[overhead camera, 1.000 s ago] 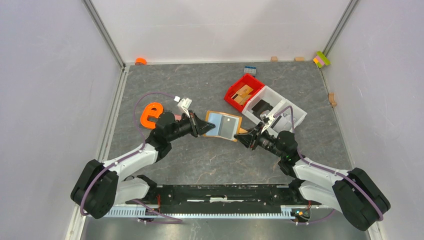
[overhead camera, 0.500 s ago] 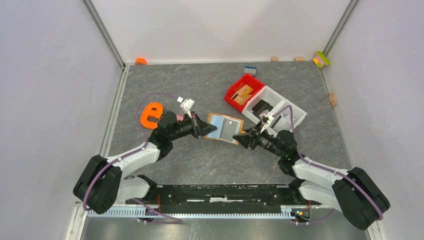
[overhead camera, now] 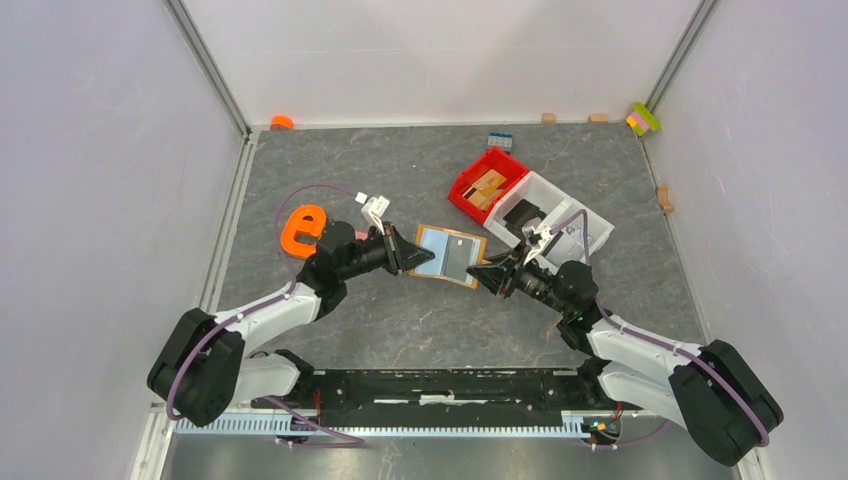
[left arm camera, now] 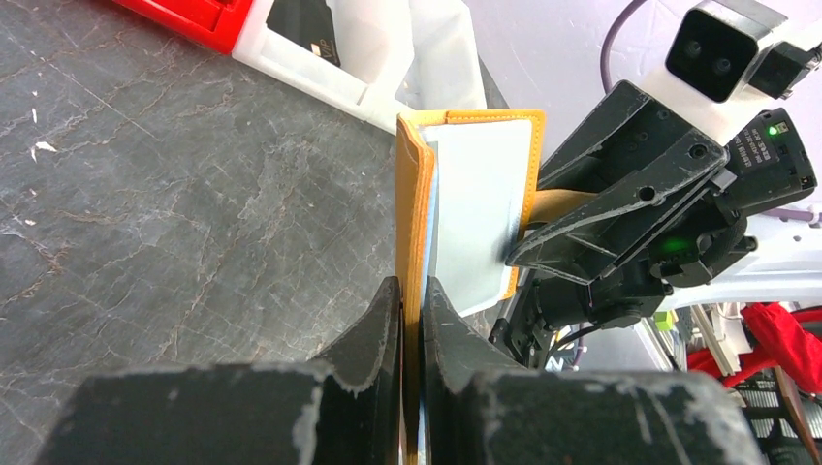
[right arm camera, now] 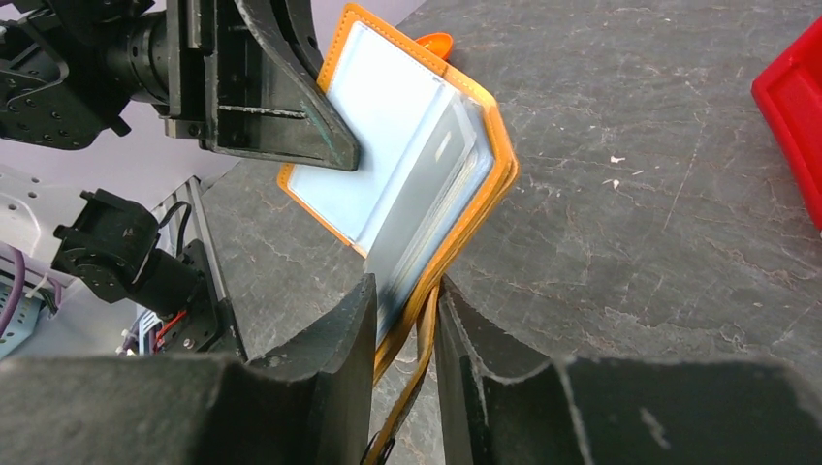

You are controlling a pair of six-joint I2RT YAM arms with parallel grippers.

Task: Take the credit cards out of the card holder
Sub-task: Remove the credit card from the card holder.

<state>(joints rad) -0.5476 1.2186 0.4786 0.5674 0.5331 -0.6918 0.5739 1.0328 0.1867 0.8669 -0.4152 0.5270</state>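
Left tool (left arm camera: pixel 411 291) is pressed together on the thin orange edge of the card holder (left arm camera: pixel 475 194), on the side farthest from the red bin (overhead camera: pixel 468 207). So that arm is basically the clamp here. The right tool (right arm camera: pixel 407 291) comes in from the opposite end, the one nearer the red bin. It looks nipped onto the corner of the holder, with the orange flap and the pale inner leaf both between its fingers.

The holder hangs opened out between the two tools, just off the near-left side of the red bin. From the wrist views it seems lifted off the tabletop (overhead camera: pixel 400 330) rather than lying on it. Its long axis runs tool to tool.

The bit that matters is the grey card (overhead camera: pixel 460 256), which sits in the half toward the red bin, right up against the right tool. My guess is the right arm does the pulling while the left one holds. I can't make out a pinkish card from here.
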